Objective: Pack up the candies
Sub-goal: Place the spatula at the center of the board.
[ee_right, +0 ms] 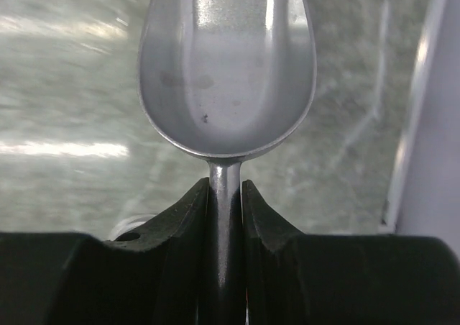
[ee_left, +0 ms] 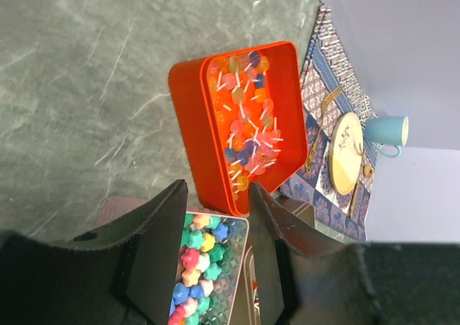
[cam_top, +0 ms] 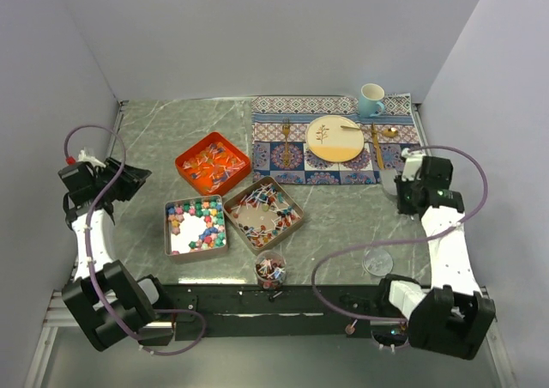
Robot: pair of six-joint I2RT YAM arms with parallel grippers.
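Steel scoop (ee_right: 226,66) pinched by its thin handle in the right gripper (ee_right: 226,195), jaws shut tight on it, bowl empty. Held over bare table (cam_top: 154,130) just off the placemat (cam_top: 283,160), well apart from the candies (cam_top: 184,209). Nothing in the left gripper (ee_left: 218,192): jaws part open, hanging above the orange tray (ee_left: 190,124) and the silver tray (ee_left: 231,289) of chunky lumps. Wrapped pieces heaped in the orange tray and in a second silver tray (cam_top: 283,198); some in the cup (cam_top: 271,269) at the near edge; clear cup (cam_top: 377,262) by the right arm apparently empty.

Probable weak point: one narrow grip on a smooth, slim handle. Expect the scoop to twist in the jaws if dug hard into a pile, dumping the load. Beware of pushing in too flat or too forcefully and shoving a light tray across the slick stone into its neighbours, all three lying close together. Avoid overfilling: lumps apt to roll off on the way. Watch the pour into so small a cup, with misses likely, or a knock from the scoop's lip tipping it over. Mind the clear cup too when swinging across. Better to scoop shallow, carry level, and steady tray or cup with the free left gripper.
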